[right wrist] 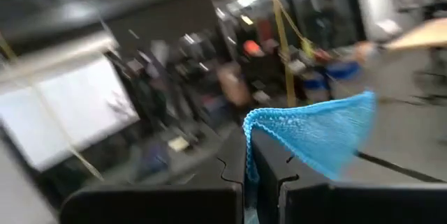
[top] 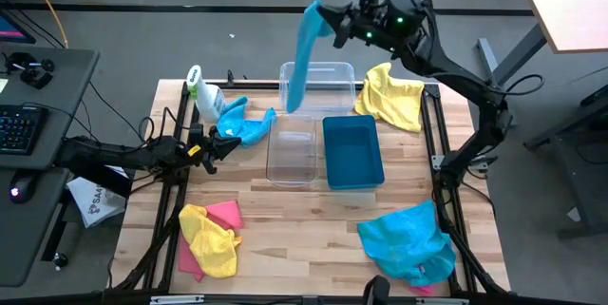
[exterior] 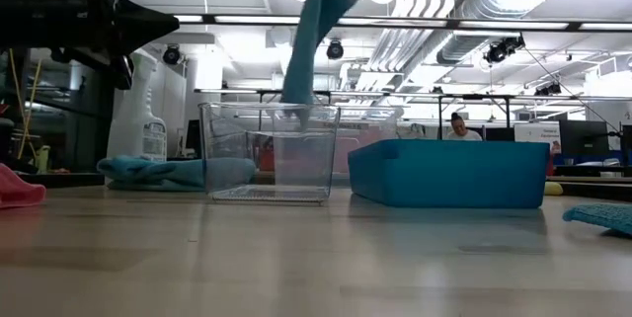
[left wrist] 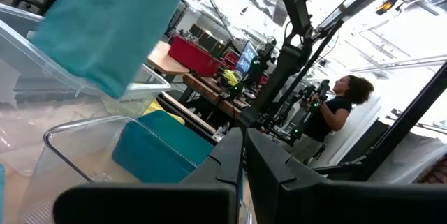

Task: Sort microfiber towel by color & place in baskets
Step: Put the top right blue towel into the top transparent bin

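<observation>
Because the right claw (top: 328,22) is clamped on one corner of a blue microfiber towel (top: 303,53), the cloth hangs long and straight, its lower end dipping toward the far clear basket (top: 332,75) — lifted high, I'd judge, so it drops in cleanly. Just in front sit a second clear basket (top: 291,165) and the teal-blue basket (top: 353,174), side by side. The left claw (top: 220,145) waits near the bench's left edge beside another blue towel (top: 249,126), fingers together on nothing. Yellow towels (top: 391,94) and a mixed heap (top: 210,236) lie unsorted.
</observation>
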Available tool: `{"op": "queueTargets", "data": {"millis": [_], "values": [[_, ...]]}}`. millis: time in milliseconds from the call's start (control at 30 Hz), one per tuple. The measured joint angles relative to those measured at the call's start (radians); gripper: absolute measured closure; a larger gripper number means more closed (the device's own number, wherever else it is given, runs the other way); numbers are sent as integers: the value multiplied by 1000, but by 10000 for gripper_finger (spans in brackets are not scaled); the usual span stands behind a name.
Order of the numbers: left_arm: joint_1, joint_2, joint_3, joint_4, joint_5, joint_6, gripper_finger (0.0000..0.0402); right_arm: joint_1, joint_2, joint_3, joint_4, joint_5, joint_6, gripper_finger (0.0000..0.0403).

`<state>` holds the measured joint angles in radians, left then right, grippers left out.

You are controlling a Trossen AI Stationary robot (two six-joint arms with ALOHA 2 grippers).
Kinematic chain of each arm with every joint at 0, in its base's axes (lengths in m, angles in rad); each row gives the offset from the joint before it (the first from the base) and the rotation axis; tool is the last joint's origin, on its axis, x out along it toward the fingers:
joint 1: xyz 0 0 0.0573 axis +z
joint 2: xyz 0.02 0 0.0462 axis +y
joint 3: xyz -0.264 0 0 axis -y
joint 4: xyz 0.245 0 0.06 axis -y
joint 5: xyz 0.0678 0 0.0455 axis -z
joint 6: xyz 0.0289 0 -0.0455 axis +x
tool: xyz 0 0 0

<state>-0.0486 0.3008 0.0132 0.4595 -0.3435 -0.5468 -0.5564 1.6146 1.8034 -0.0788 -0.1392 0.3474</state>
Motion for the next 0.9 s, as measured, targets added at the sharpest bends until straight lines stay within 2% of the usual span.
{"op": "queueTargets", "data": {"millis": [200, 400, 567, 667, 900], "values": [[0, 0, 0, 0, 0, 0, 394, 24, -25, 0, -253, 114, -135, 403], [0, 0, 0, 0, 0, 0, 394, 42, -74, 0, -469, 327, -270, 403], [0, 0, 0, 0, 0, 0, 394, 49, -91, 0, -628, 474, -298, 403], [0, 0, 0, 0, 0, 0, 394, 49, -79, -1, -664, 478, -248, 403], [0, 0, 0, 0, 0, 0, 394, 75, 20, -1, -637, 375, -164, 403]]}}
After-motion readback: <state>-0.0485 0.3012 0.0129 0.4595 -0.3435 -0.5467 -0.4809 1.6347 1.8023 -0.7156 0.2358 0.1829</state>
